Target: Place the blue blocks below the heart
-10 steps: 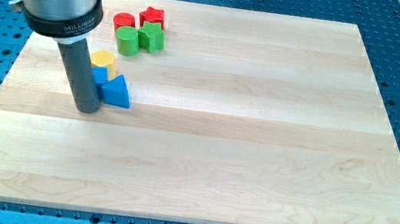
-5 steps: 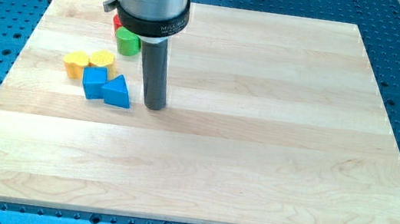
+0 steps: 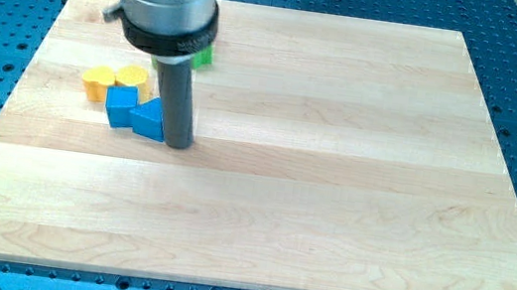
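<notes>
A single camera looks down obliquely at the worktop (image 3: pixel 332 195) from beyond its bottom edge, facing the top edge; all four worktop edges are framed.

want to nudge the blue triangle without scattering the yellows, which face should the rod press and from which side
No grasp is possible with a rod, only a push. My tip sits at the view's right side of the blue triangular block, so press that right face, coming from the right. The blue cube touches its left side, and the two yellow blocks lie just above, so a leftward push probably carries both blues together.
</notes>
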